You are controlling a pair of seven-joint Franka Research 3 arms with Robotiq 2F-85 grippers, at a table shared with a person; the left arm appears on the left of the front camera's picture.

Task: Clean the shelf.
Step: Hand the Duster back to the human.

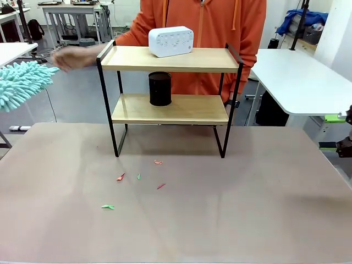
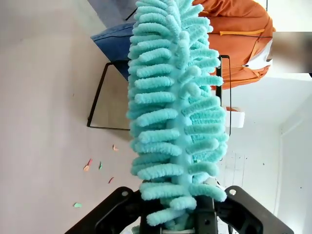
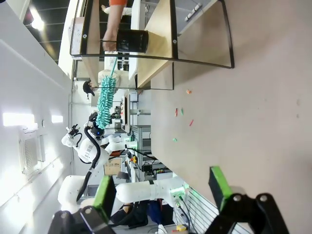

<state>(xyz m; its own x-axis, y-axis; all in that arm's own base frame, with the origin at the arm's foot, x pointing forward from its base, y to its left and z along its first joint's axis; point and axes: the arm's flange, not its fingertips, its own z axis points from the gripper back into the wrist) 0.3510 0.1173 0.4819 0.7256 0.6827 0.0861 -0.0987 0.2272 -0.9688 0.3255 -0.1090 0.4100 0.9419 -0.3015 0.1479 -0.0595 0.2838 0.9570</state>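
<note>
The shelf (image 1: 209,59) stands at the table's far middle, with a white box-shaped device (image 1: 171,41) on its top board and a black cylinder (image 1: 160,88) on the lower one. A fluffy teal duster (image 1: 22,83) reaches in from the left, level with the shelf and apart from it. In the left wrist view my left gripper (image 2: 178,217) is shut on the duster (image 2: 175,107), with the shelf's black frame (image 2: 98,95) beyond. My right gripper (image 3: 161,187) is open and holds nothing, low at the table's right edge (image 1: 344,132). Its view shows the shelf (image 3: 158,34) and the cylinder (image 3: 132,40) far off.
A person in an orange hoodie stands behind the shelf, one hand (image 1: 69,58) stretched out to its left at top-board height. Small coloured scraps (image 1: 120,177) lie on the brown table (image 1: 231,209) in front of the shelf. White tables (image 1: 300,80) flank the far side.
</note>
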